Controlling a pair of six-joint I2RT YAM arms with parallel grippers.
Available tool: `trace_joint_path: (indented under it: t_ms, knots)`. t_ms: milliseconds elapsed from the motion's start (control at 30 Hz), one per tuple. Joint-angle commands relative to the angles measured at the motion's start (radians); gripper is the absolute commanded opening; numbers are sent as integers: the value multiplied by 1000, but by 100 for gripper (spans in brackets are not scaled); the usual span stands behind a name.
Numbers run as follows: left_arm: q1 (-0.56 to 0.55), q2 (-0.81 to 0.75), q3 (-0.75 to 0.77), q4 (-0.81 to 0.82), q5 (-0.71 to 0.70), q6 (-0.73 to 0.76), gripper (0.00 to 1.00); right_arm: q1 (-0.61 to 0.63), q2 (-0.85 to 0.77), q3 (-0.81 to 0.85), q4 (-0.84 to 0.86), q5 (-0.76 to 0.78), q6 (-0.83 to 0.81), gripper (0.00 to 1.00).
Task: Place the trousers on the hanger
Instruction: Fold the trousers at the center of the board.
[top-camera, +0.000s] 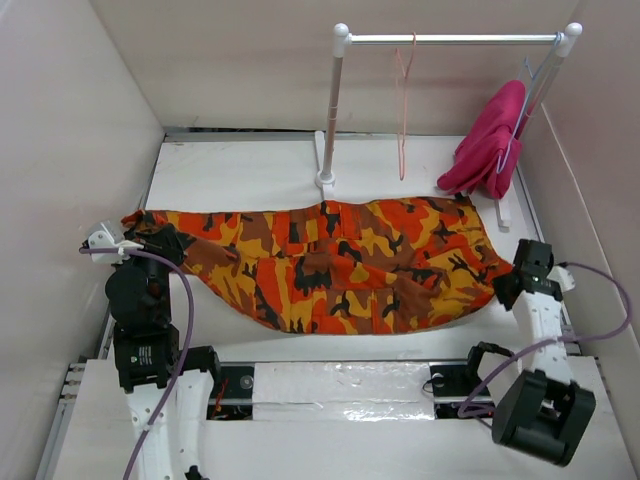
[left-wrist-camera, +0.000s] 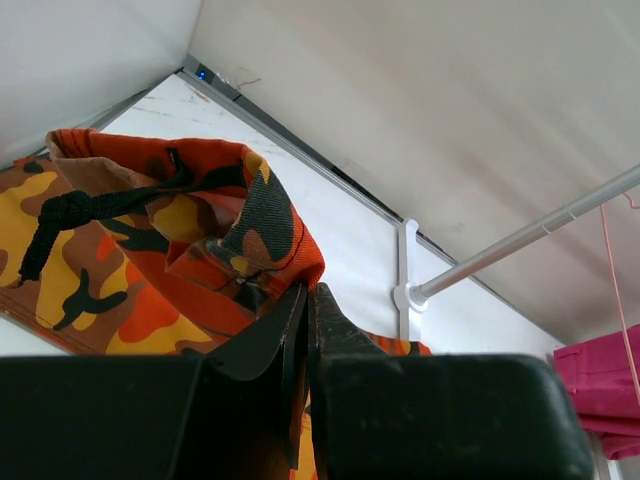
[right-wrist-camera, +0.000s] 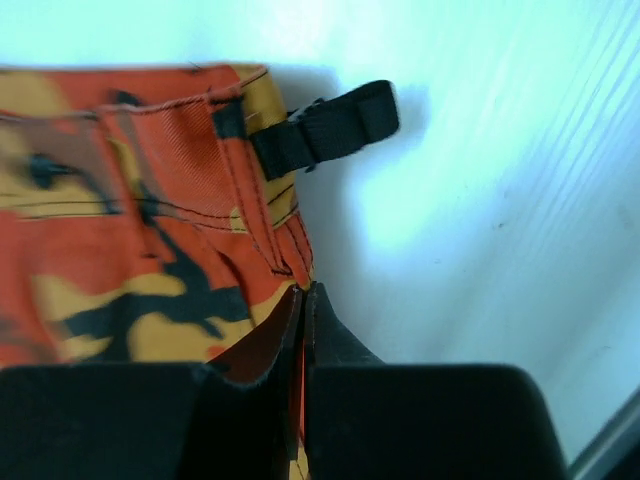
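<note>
Trousers (top-camera: 340, 265) spread flat, left hand (left-wrist-camera: 308, 292) pinching one end, right hand (right-wrist-camera: 303, 292) seemingly other.

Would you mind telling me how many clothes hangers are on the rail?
2. A salmon-pink hanger hangs bare near the middle of the rail; a pale wire hanger at its right end carries the magenta garment. The garment could hide another.

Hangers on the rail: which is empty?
The salmon-pink wire hanger, near the middle of the rail, is bare; the pale hanger at the right end carries the magenta garment.
</note>
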Motion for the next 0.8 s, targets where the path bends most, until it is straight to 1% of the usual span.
trace_joint_path:
  t_ms: [0, 33, 67, 100, 167, 233, 333, 367, 433, 500, 533, 600, 633, 667, 733, 767]
  knots:
    - [-4, 11, 45, 47, -7, 16, 0, 6, -120, 184, -103, 188, -83, 0]
    - [-4, 13, 44, 48, -10, 14, 0, 6, -146, 256, -129, 229, -98, 0]
    - [-4, 16, 45, 48, -12, 13, 0, 6, -192, 284, -151, 243, -111, 0]
    - [-4, 19, 45, 50, -13, 10, 0, 6, -211, 310, -189, 256, -143, 0]
    - [-4, 23, 47, 53, -12, 7, 0, 6, -254, 370, -232, 274, -157, 0]
    - [-4, 26, 56, 54, -19, 5, 0, 6, -277, 396, -281, 274, -177, 0]
    - [-4, 40, 80, 48, -71, 8, 0, 6, -346, 459, -347, 270, -185, 0]
    - [-4, 48, 87, 42, -115, 8, 0, 6, -369, 476, -353, 271, -205, 0]
    - [-4, 58, 114, 28, -156, 1, 0, 6, -412, 549, -381, 294, -271, 0]
    - [-4, 68, 116, 21, -188, -9, 0, 6, -397, 624, -404, 334, -352, 0]
    - [-4, 68, 111, 22, -197, -12, 0, 6, -383, 634, -395, 311, -371, 2]
    - [-4, 72, 98, 19, -229, -21, 0, 6, -331, 655, -387, 270, -420, 1]
    - [-4, 74, 79, 19, -240, -21, 0, 6, -287, 643, -376, 250, -415, 0]
    - [-4, 75, 64, 10, -272, -26, 0, 6, -259, 599, -319, 216, -433, 0]
    - [-4, 86, 59, -16, -272, -30, 0, 6, -230, 536, -228, 187, -437, 0]
    - [-4, 86, 59, -39, -268, -44, 0, 6, -182, 531, -206, 179, -432, 0]
